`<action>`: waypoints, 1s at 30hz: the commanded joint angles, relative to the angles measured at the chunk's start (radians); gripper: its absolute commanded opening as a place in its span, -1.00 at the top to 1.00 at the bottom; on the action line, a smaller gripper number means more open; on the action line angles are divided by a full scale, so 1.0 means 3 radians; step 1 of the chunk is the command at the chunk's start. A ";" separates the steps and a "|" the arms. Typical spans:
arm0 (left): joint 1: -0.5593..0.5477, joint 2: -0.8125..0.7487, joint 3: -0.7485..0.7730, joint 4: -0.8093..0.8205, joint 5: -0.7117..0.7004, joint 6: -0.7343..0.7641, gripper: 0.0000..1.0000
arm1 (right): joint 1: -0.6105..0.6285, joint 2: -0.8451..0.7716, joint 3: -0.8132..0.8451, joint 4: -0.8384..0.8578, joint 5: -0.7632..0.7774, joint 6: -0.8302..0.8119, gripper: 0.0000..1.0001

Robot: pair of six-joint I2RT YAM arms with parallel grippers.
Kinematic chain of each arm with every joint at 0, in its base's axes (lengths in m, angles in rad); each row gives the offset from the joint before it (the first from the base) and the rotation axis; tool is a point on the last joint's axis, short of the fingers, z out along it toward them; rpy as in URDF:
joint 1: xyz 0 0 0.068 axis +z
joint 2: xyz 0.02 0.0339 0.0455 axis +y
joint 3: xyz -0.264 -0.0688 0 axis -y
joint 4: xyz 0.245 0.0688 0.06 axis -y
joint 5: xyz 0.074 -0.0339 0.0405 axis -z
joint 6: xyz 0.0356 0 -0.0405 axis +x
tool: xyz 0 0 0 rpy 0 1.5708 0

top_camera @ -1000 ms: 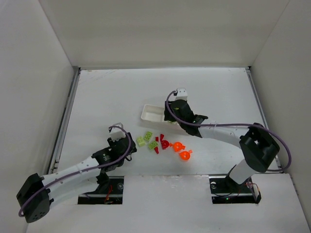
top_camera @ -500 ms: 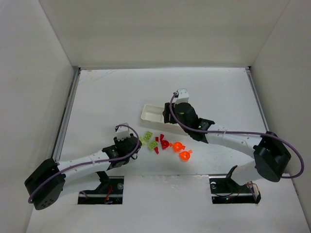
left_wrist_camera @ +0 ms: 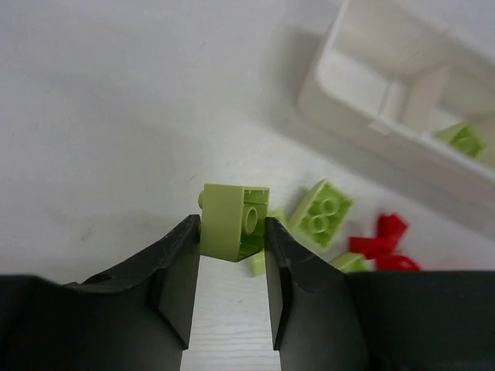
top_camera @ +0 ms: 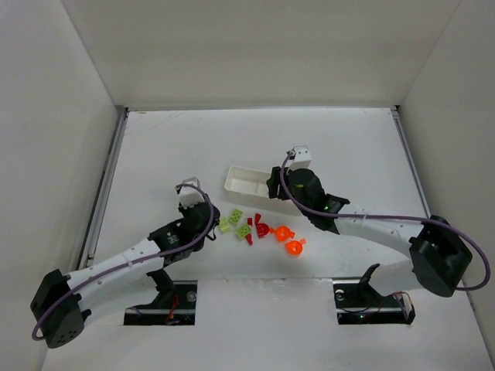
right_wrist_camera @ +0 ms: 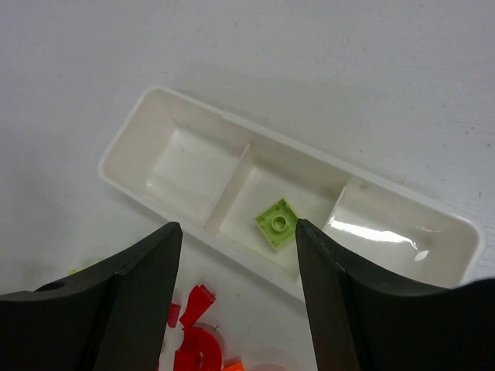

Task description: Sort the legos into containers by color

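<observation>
My left gripper (left_wrist_camera: pixel 232 232) is shut on a lime green brick (left_wrist_camera: pixel 232 220), pinched between its fingertips just left of the pile; in the top view the gripper (top_camera: pixel 213 225) is beside the brick (top_camera: pixel 223 224). Three more green bricks (top_camera: pixel 234 217) (top_camera: pixel 244 229), red pieces (top_camera: pixel 261 227) and orange pieces (top_camera: pixel 292 247) lie on the table. The white tray (top_camera: pixel 241 184) lies behind them. My right gripper (right_wrist_camera: pixel 236 232) is open and empty above the tray's near wall (right_wrist_camera: pixel 232 251). The middle compartment holds one green brick (right_wrist_camera: pixel 277 222).
The tray's left (right_wrist_camera: pixel 182 166) and right (right_wrist_camera: pixel 402 224) compartments show no bricks. White walls enclose the table on the left, back and right. The right arm (top_camera: pixel 363 220) stretches from its base across the right half of the table.
My left gripper reached right into the green bricks, then drew back slightly, now shut on one. My right gripper shifted a little right over the tray.
</observation>
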 commanded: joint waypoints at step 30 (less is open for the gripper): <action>0.0022 0.2909 0.2326 0.1361 0.0946 0.0923 0.48 | -0.0575 -0.1009 -0.0760 -0.0009 0.0427 0.0774 -0.12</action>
